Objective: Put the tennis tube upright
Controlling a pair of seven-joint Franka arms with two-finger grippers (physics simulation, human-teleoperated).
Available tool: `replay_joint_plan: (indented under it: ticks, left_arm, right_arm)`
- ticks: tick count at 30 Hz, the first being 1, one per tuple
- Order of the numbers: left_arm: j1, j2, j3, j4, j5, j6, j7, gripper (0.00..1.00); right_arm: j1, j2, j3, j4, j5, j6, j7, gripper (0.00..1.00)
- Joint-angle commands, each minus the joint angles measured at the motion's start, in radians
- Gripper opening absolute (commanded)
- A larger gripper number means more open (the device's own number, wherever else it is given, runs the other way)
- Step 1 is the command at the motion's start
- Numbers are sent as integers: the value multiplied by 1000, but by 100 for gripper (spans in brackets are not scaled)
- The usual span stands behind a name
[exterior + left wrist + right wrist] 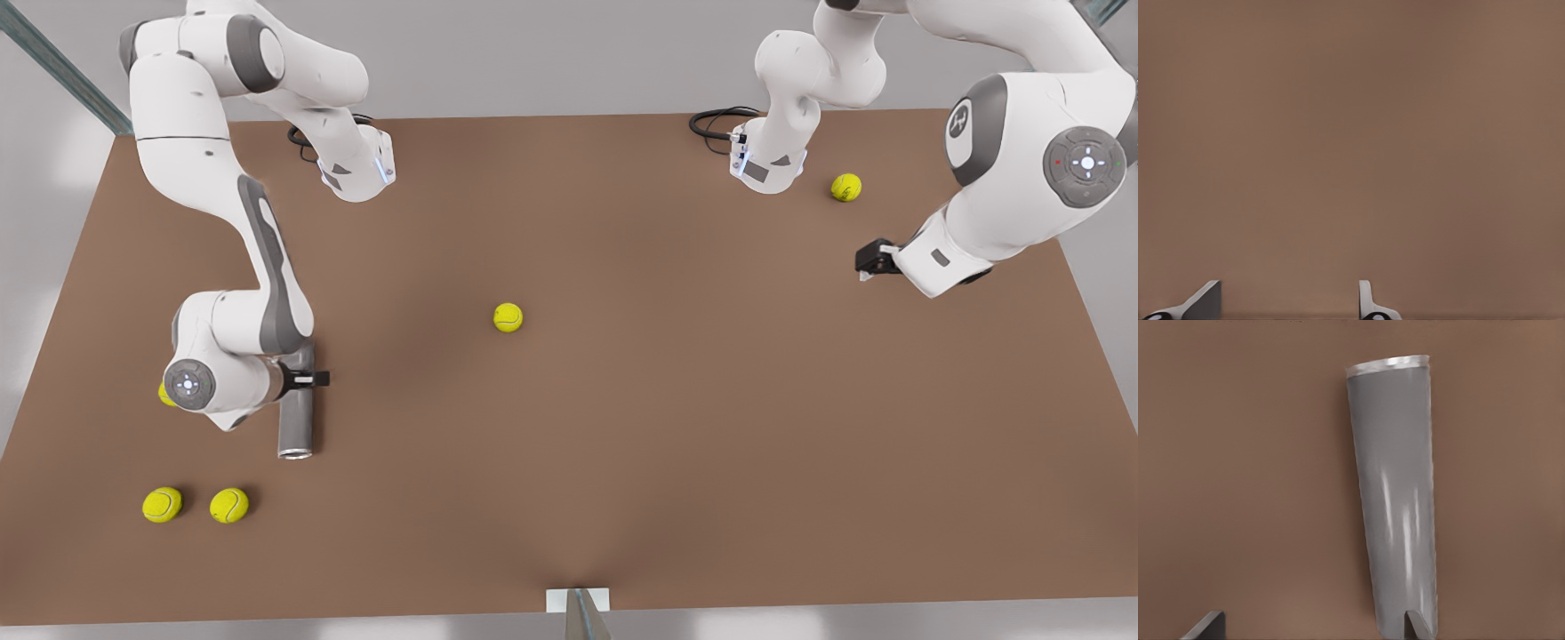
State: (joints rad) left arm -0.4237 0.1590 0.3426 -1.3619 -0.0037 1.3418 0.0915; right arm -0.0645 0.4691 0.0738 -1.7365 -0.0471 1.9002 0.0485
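The tennis tube (296, 420) is a grey cylinder lying flat on the brown table (622, 444) at the front view's left, with its silver rim toward the near edge. In the right wrist view the tennis tube (1395, 500) stretches away from the camera, rim at the far end. My right gripper (307, 379) hovers over the tube's far half. It (1310, 625) is open, and one fingertip (1415, 623) overlaps the tube's side while the other stands clear over bare table. My left gripper (867, 260) waits at the front view's right, open (1288, 303) over bare table.
Tennis balls lie scattered: one mid-table (508, 317), one at the back right (845, 187), two near the front left corner (162, 504) (229, 505), and one half hidden under the right arm (165, 393). Both arm bases stand at the table's far edge.
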Motion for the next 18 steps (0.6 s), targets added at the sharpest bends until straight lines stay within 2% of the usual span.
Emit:
replay_joint_plan:
  ticks: [1,7,18]
  left_arm:
    - [0,16,1,0,-1,0,-7,100]
    - [-3,17,1,0,1,-4,-9,100]
    - [-26,25,3,1,2,-4,-12,100]
  right_arm:
    - [-26,28,0,-2,-25,169,-13,100]
    - [-49,131,0,0,-54,309,-41,100]
    - [-55,177,0,-1,-53,413,-101,100]
